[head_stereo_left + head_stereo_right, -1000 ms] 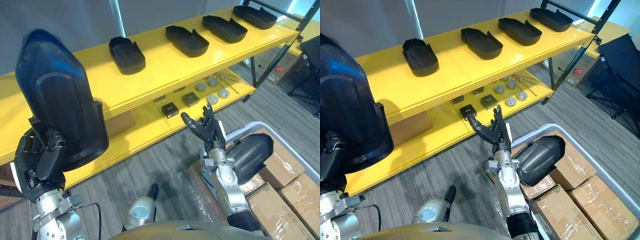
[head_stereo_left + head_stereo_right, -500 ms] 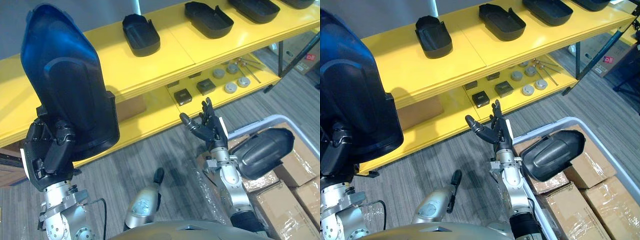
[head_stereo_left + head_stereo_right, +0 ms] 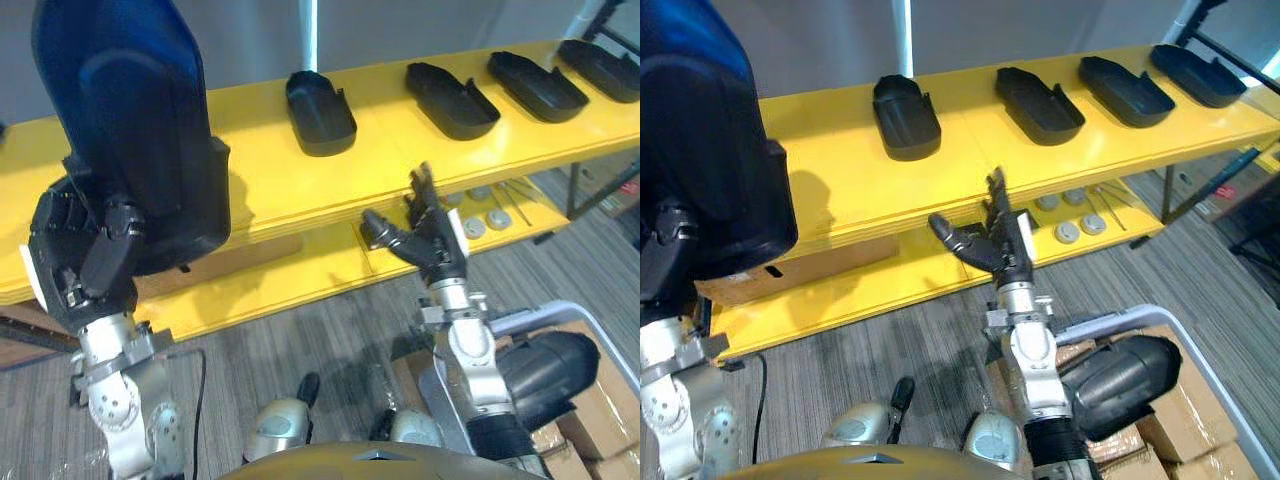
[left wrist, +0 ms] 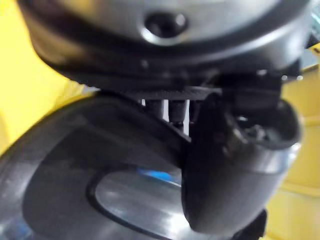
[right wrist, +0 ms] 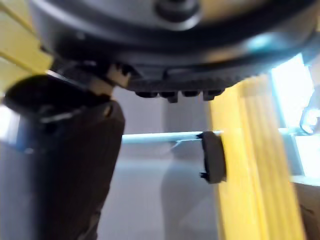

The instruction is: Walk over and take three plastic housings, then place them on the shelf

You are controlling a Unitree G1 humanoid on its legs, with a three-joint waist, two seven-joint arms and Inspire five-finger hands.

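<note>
My left hand (image 3: 85,270) is shut on a large dark plastic housing (image 3: 130,130), held upright at the left in front of the yellow shelf (image 3: 250,170). In the left wrist view the thumb (image 4: 225,170) curls over the housing's glossy shell (image 4: 100,170). Several more dark housings lie in a row on the shelf's top board, the nearest (image 3: 320,100) in the middle. My right hand (image 3: 425,235) hangs open with straight fingers in front of the shelf's edge, holding nothing. Another housing (image 3: 545,365) lies in a bin at the lower right.
The lower board (image 3: 890,280) carries small round and square parts (image 3: 1070,225) and a cardboard box (image 3: 790,265). A white-rimmed bin (image 3: 1180,330) with wrapped cardboard boxes (image 3: 1180,420) stands on the grey carpet at my right.
The camera has swung, so the shelf now lies more squarely ahead. My left hand has lifted the housing higher. My right hand has risen to the level of the shelf's edge, still open.
</note>
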